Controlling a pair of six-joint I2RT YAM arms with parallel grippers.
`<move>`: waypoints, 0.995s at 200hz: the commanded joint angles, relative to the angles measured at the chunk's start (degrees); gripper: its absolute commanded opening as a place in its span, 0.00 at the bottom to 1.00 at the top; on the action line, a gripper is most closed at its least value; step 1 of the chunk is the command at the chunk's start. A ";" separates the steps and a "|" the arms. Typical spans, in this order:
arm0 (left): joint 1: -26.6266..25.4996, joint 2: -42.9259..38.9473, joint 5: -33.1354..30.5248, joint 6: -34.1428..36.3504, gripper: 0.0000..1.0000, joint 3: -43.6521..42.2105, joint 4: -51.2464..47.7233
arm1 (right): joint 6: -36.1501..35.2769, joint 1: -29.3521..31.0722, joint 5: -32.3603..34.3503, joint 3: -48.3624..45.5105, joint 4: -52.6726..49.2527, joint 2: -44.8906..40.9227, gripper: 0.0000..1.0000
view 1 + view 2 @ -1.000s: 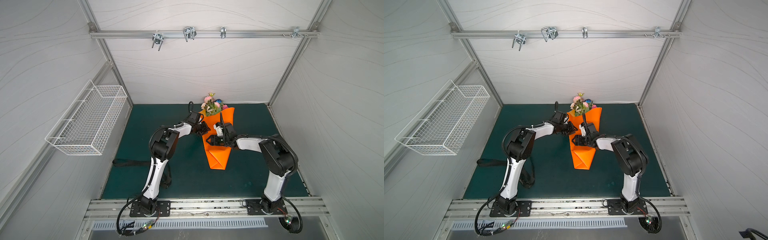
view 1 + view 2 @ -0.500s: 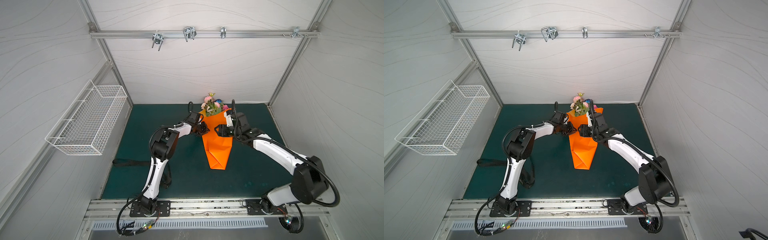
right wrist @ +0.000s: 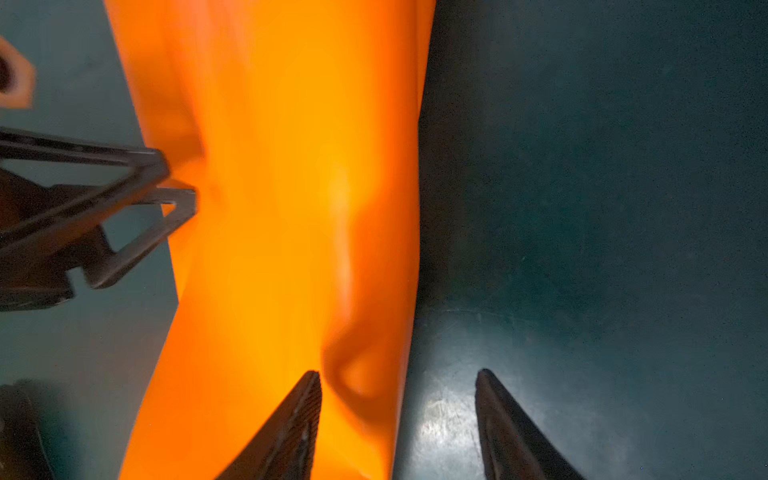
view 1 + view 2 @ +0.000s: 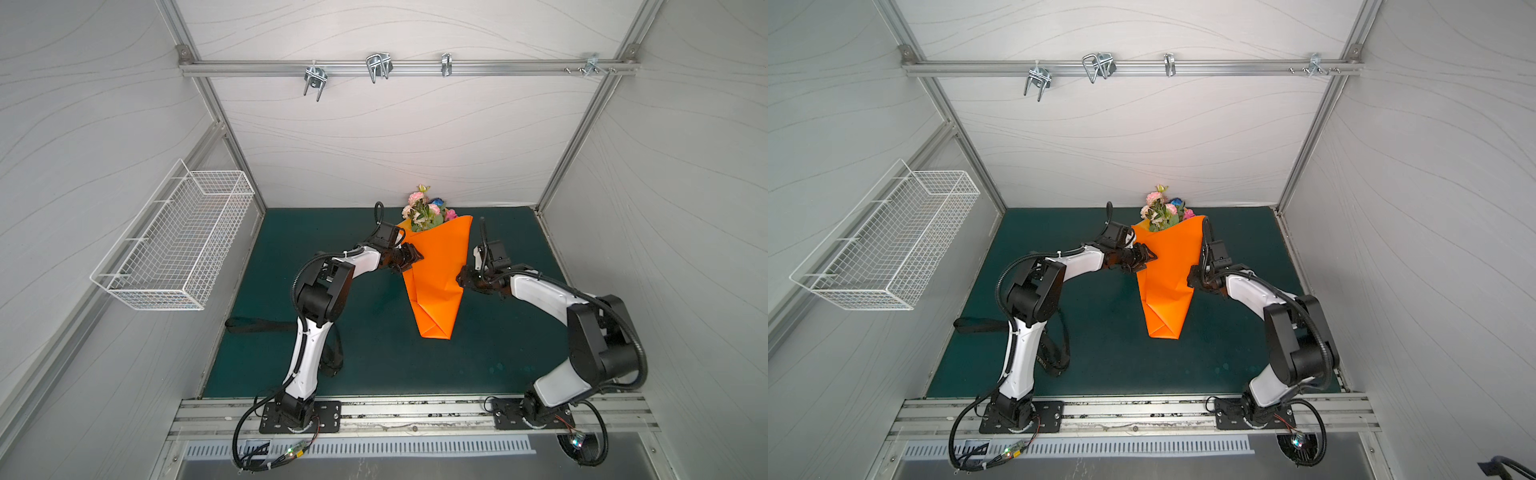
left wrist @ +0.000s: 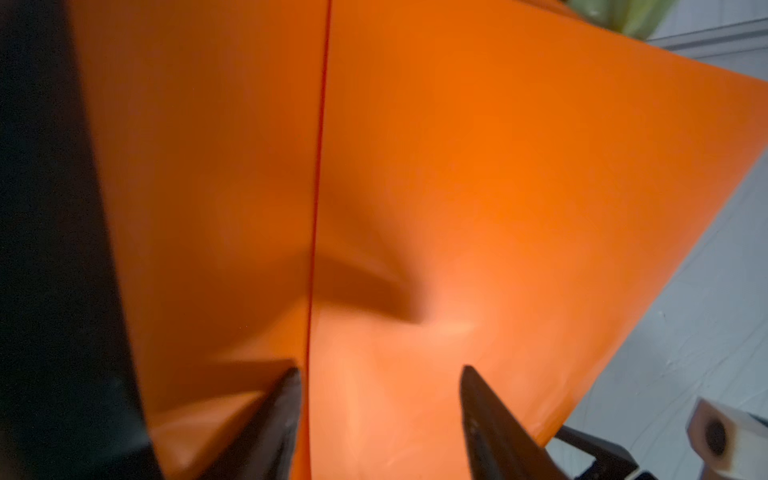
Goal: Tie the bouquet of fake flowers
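Bouquet of fake flowers (image 4: 424,210), pink, cream and one blue: lies at the dark green bench (image 4: 353,365) far edge, mid-way, stems sheathed in an orange paper cone (image 4: 436,282). Light and floppy, by the look of it. Left pincer (image 5: 380,374) and right pincer (image 3: 399,374) both gape, flanking the cone. Paper looks slick and creases easily. Best hold is probably the cone's narrow waist.

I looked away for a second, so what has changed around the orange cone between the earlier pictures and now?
The right hand came off the middle of the orange paper cone and swung out to its right edge, jaws open. The left hand stayed at the cone's left edge, jaws apart. Cone, bouquet of fake flowers and black ribbon lie as before.
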 commanded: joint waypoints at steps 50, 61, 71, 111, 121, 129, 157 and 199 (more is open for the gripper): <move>-0.17 -6.32 -1.13 5.25 0.75 -4.18 -0.21 | -0.59 0.21 -2.83 1.46 3.58 1.70 0.59; -0.25 -5.27 0.79 4.95 0.75 -3.30 1.10 | -0.63 0.18 -3.09 1.45 3.70 1.73 0.59; -0.43 -4.19 2.20 4.61 0.74 -2.30 2.32 | -0.73 0.18 -3.50 1.46 3.84 1.80 0.59; -1.40 -3.13 3.61 4.30 0.65 -0.05 4.30 | -1.17 0.32 -4.21 2.20 3.77 2.30 0.59; -1.64 -3.03 3.73 4.23 0.60 0.36 4.44 | -1.38 0.29 -4.40 2.42 3.78 2.45 0.59; -1.60 -2.81 3.95 4.21 0.56 0.63 4.41 | -1.55 0.35 -4.58 2.75 3.79 2.68 0.59; -1.65 -2.46 3.32 4.51 0.15 0.17 3.91 | -2.54 0.42 -4.82 4.54 2.54 3.87 0.60; -1.40 -3.40 -0.05 8.00 0.00 -2.16 0.76 | -4.25 -1.80 -3.88 6.81 -2.04 1.50 0.62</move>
